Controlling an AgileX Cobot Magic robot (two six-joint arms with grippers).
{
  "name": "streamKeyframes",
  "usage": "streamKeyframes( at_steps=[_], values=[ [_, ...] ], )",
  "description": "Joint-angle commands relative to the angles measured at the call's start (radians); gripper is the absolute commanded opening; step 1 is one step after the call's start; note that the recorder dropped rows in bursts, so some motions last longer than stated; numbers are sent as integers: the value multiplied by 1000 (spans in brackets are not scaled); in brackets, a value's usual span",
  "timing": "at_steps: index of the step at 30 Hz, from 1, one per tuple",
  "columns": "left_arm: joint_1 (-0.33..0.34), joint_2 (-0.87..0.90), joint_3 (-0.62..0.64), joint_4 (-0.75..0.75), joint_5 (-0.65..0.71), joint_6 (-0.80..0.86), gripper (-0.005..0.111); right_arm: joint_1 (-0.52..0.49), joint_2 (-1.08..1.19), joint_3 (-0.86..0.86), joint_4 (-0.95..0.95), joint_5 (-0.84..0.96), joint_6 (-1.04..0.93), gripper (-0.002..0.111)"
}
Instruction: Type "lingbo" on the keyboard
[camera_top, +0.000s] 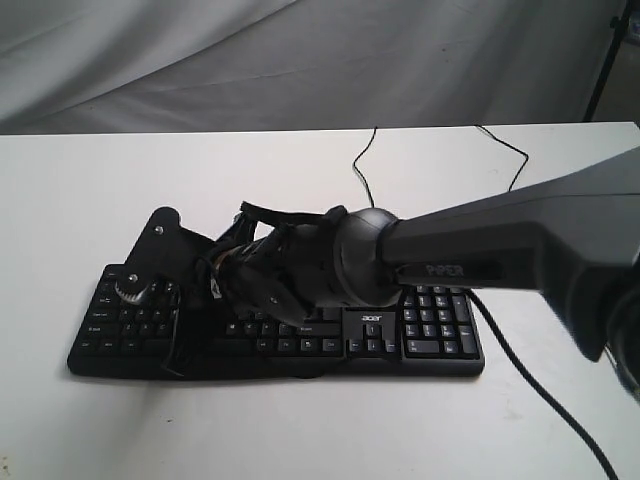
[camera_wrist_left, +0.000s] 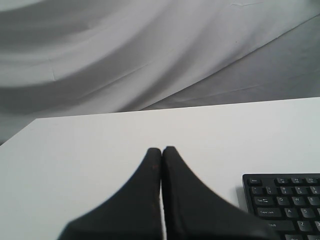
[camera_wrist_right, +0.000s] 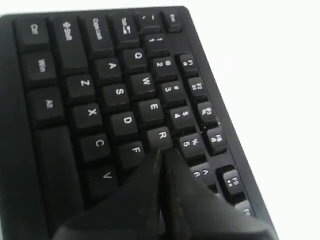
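Note:
The black keyboard (camera_top: 440, 330) with a white "acer" logo lies across the white table (camera_top: 300, 430). My right arm (camera_top: 480, 250) reaches over it from the right, and its wrist and gripper body hide the middle keys. In the right wrist view my right gripper (camera_wrist_right: 163, 153) is shut and empty. Its tips sit low over the keyboard (camera_wrist_right: 100, 100), at the edge of the R key (camera_wrist_right: 161, 136) beside the F key (camera_wrist_right: 135, 149); contact is unclear. My left gripper (camera_wrist_left: 161, 150) is shut and empty above bare table, left of the keyboard's (camera_wrist_left: 285, 200) Esc corner.
The keyboard's thin black cable (camera_top: 365, 160) loops over the table behind it, and a thicker arm cable (camera_top: 540, 390) runs off at the front right. A grey cloth backdrop (camera_top: 300, 60) hangs behind the table's far edge.

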Motion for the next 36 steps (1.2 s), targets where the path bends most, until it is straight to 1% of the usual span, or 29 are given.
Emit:
streamKeyframes(
  at_steps=[1,9,17,36],
  values=[
    [-4,3,5,-1,-4,-3,1,0,-45,39,-21,8,38,0],
    [-4,3,5,-1,-4,-3,1,2,-82,125,-21,-37,38,0],
    [-4,3,5,-1,-4,-3,1,20,-65,129,-21,-102,38,0],
    [-4,3,5,-1,-4,-3,1,20,-51,129,-17,-97,34,0]
  ],
)
